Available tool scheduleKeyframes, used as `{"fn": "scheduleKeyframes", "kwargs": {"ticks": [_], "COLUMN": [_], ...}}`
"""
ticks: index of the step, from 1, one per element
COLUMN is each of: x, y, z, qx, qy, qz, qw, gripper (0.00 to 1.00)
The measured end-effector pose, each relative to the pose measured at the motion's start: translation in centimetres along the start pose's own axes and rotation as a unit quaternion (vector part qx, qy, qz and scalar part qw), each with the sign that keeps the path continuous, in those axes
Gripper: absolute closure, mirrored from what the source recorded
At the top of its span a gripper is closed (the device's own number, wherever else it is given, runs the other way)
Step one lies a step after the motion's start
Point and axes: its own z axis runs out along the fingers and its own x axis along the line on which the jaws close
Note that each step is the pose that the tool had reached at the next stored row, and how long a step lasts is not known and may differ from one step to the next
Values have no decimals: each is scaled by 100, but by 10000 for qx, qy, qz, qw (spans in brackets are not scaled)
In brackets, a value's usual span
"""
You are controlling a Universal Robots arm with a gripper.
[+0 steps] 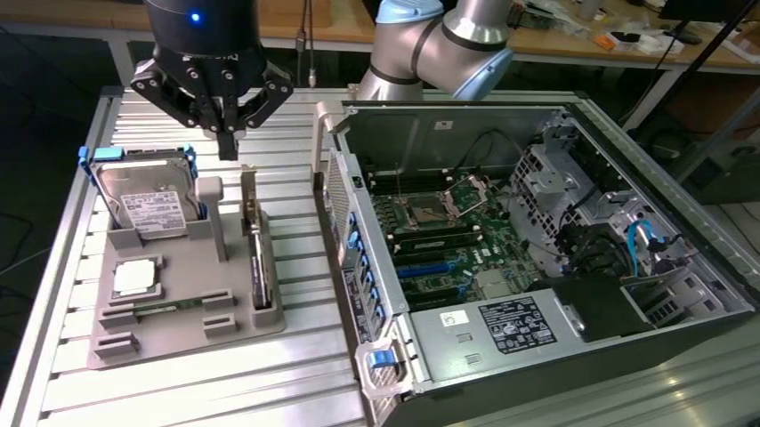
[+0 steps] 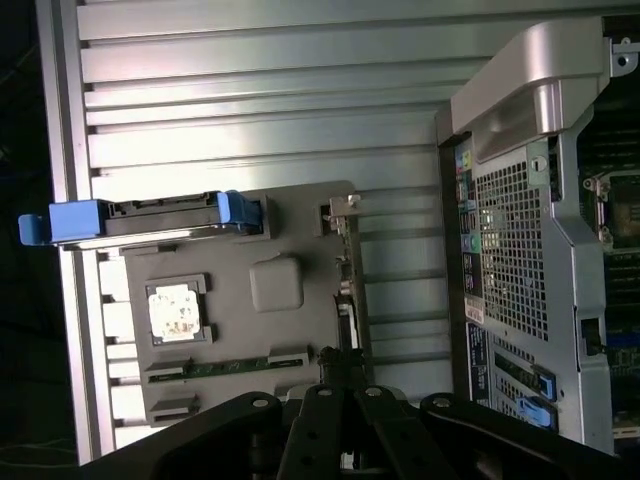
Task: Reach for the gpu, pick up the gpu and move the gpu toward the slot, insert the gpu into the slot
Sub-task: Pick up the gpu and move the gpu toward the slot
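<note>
The claw (image 1: 228, 147), pinched together on nothing, hangs over 1 end of the long gpu (image 1: 254, 245), which seems to stand on edge.

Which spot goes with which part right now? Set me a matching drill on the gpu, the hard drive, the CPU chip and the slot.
Things:
1. gpu
2. hard drive
3. CPU chip
4. slot

Places:
A. lying flat in a recess of the grey holder
B. on the motherboard inside the open case
C. standing on edge along the holder's side nearest the case
D. propped up on end in the holder, blue clips on it

Pairs: 1-C, 2-D, 3-A, 4-B
</note>
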Motion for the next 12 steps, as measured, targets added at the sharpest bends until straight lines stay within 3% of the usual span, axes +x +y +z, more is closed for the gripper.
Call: {"fn": "scheduleKeyframes", "kwargs": {"ticks": [5, 12], "x": [0, 0], "y": [0, 0], "z": [0, 3], "qx": [-6, -15], "qy": [10, 29], "qz": [-237, -650], "qw": [9997, 9979], "gripper": [89, 89]}}
